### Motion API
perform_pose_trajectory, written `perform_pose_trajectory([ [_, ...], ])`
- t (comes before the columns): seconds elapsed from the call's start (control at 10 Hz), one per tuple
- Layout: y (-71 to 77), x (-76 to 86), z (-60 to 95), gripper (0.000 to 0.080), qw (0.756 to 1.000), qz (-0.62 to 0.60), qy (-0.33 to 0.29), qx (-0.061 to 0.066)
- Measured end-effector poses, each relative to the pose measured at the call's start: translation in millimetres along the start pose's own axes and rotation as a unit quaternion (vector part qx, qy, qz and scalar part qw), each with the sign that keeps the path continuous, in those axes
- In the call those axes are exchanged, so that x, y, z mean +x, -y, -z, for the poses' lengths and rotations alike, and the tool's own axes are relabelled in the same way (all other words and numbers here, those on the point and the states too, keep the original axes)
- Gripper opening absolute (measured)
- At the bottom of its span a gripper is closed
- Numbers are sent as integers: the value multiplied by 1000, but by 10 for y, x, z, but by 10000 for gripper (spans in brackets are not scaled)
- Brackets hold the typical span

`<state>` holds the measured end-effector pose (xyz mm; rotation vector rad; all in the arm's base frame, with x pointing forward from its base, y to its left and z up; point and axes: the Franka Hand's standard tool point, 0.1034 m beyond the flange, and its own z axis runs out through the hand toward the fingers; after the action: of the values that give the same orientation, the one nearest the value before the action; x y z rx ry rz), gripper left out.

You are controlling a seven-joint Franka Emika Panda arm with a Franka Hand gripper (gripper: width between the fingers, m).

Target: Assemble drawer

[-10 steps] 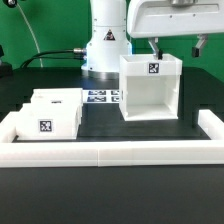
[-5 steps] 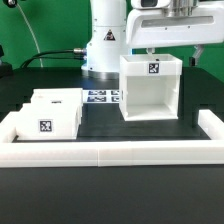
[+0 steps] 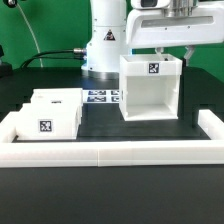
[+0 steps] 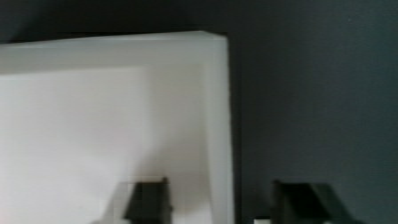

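My pincer (image 4: 221,200) hangs open just above the housing (image 3: 150,92), a finger on either side of one upright wall. The housing stands on the table (image 3: 100,125), at the exterior view's right.

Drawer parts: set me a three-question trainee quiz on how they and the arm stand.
1. True or false: the small trays sit inside the housing.
2. Pick one. The fingers are: A) shut on a tray; B) open, one on each side of a housing wall; C) open, far from every part.
3. Fill in: in the exterior view, the trays lie to the housing's ____.
Key: 1 false; 2 B; 3 left.
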<state>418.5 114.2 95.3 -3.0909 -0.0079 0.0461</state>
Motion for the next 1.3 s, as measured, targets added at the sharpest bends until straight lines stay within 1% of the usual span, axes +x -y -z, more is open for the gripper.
perform_pose_trajectory([
  [0.1, 0, 0, 0, 82, 1000, 0, 0, 0],
  [0.2, 0, 2, 1, 36, 1000, 0, 0, 0],
  [0.7, 0, 2, 1, 36, 1000, 0, 0, 0],
  [0.8, -1, 25, -2, 36, 1000, 1, -1, 0],
  [1.0, 4, 242, 5, 37, 1000, 2, -18, 5],
  [1.3, -20, 645, 22, 38, 999, -7, -37, 11],
])
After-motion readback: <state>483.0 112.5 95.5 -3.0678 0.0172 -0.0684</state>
